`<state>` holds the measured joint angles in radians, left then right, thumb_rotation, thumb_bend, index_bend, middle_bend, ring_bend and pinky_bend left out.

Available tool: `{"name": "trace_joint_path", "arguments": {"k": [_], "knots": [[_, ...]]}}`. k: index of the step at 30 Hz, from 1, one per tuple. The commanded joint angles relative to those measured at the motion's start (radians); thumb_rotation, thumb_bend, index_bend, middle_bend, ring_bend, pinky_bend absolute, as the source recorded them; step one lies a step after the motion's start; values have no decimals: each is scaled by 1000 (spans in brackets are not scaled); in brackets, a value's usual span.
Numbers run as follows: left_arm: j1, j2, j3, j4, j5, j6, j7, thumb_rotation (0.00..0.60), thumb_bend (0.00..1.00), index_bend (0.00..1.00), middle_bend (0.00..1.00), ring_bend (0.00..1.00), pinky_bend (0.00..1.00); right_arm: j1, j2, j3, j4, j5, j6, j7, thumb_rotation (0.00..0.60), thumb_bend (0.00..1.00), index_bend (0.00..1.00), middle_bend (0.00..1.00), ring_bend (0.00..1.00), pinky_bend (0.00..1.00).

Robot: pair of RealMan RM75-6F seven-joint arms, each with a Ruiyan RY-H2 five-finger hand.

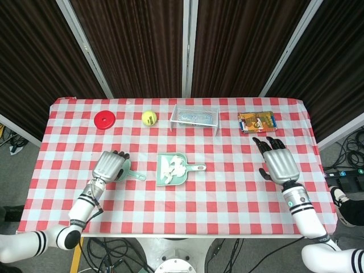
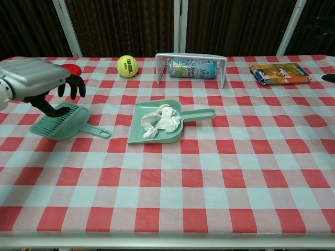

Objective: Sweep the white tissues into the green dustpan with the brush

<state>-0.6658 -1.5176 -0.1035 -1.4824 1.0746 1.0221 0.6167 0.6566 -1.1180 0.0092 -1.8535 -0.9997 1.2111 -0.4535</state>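
chest view: one dustpan, one brush, two tissues

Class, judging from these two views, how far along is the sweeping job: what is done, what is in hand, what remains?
Done: the crumpled white tissues already lie inside the green plastic dustpan; none show on the checked tablecloth. In hand: the left hand hovers over the green brush lying flat on the cloth, whether touching it is unclear. The right hand holds nothing, its fingers spread. Left: seemingly nothing to sweep.

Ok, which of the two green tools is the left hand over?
The brush, at the table's left; the left hand hovers over its bristle end. The dustpan lies mid-table, holding the tissues.
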Motion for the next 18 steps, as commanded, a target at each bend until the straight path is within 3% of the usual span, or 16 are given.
{"name": "trace_joint_path", "arguments": {"k": [1, 5, 10, 14, 18], "knots": [[67, 66, -26, -79, 35, 91, -158, 600, 350, 288, 336, 382, 689, -51, 40, -16, -4, -51, 33, 43, 600, 218, 58, 222, 66, 126], [165, 142, -23, -87, 124, 205, -377, 600, 278, 288, 336, 369, 632, -129, 82, -34, 18, -142, 87, 161, 600, 258, 59, 225, 64, 126], [298, 221, 29, -37, 214, 342, -572, 600, 136, 278, 321, 278, 457, -237, 124, -71, 88, -289, 171, 336, 600, 294, 62, 165, 0, 49], [391, 256, 73, 6, 263, 437, -648, 600, 94, 269, 283, 227, 340, -322, 118, -86, 150, -368, 270, 405, 600, 294, 42, 131, 0, 22], [477, 266, 104, 19, 274, 517, -654, 600, 93, 267, 280, 210, 301, -399, 99, -90, 200, -404, 348, 467, 600, 293, 33, 123, 0, 8]]}}
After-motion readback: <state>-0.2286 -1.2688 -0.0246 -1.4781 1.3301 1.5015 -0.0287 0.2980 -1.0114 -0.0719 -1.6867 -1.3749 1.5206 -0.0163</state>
